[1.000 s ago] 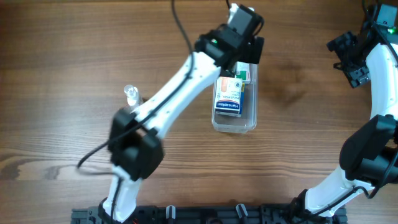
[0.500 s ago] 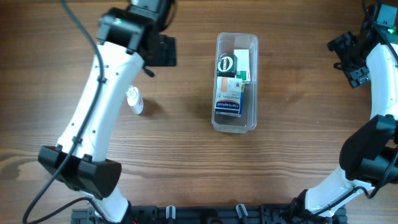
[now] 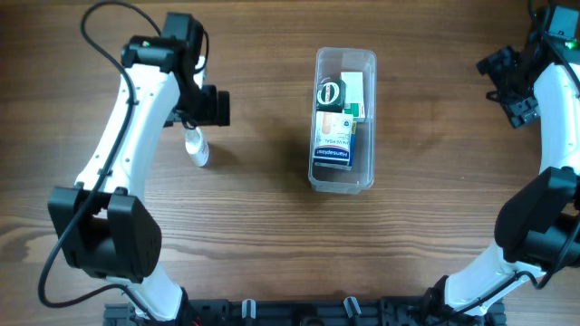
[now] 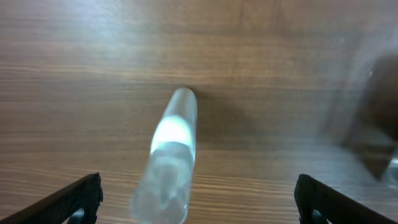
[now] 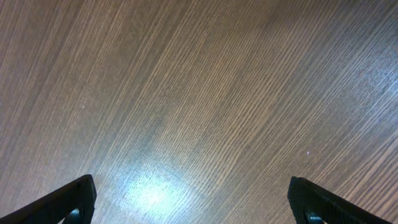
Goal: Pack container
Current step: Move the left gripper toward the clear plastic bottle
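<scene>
**Above the small bottle: left claw (image 4: 199, 201) released**

Your left arm reaches over the tabletop's (image 3: 272, 240) left side, claw pointing down at the clear bottle (image 4: 172, 152). The container (image 3: 343, 183) sits mid-tabletop, boxes (image 3: 333, 148) inside. At the far right, your right claw (image 5: 193, 200) is spread wide too.

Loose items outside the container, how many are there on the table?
1: the small clear bottle sits on the wood left of the container, below the fingers of the open left gripper. Anything under the arms would be hidden.
</scene>
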### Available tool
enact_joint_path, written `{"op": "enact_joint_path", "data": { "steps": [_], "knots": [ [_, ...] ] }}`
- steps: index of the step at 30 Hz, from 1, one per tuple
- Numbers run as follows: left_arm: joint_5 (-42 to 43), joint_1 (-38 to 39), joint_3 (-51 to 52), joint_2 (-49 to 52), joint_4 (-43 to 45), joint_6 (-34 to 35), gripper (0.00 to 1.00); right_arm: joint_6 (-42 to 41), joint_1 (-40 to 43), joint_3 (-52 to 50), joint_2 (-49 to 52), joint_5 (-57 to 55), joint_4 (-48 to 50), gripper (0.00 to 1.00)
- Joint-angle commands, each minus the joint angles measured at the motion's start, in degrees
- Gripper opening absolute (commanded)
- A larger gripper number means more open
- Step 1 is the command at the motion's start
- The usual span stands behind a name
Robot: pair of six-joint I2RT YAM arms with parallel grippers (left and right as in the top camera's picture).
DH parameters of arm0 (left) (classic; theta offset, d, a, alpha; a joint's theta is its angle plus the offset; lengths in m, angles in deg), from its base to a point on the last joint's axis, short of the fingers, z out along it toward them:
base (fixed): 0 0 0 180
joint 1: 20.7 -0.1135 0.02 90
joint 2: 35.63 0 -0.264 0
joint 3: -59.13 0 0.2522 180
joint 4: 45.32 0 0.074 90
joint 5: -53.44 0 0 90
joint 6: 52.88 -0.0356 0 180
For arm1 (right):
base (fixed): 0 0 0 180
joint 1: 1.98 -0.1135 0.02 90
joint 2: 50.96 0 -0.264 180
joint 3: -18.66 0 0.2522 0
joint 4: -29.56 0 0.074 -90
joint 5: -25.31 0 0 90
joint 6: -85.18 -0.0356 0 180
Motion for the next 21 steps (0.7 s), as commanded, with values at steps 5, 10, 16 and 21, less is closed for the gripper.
{"op": "enact_joint_path", "data": {
  "steps": [5,10,16,21],
  "knots": [
    [1.0,-1.0,4.9,0.0,2.6,-3.2,1.00,-1.2,-0.1,-0.2,0.6,0.0,0.2,1.00],
    [1.3,-2.5,6.9,0.4,4.0,-4.3,1.00,-1.2,-0.1,-0.2,0.6,0.0,0.2,1.00],
    [1.9,-2.6,11.2,0.7,6.9,-4.3,1.00,-1.2,-0.1,-0.2,0.6,0.0,0.2,1.00],
    [2.2,-2.6,12.8,0.7,8.8,-4.9,1.00,-1.1,-0.1,-0.2,0.6,0.0,0.2,1.00]
  ]
}}
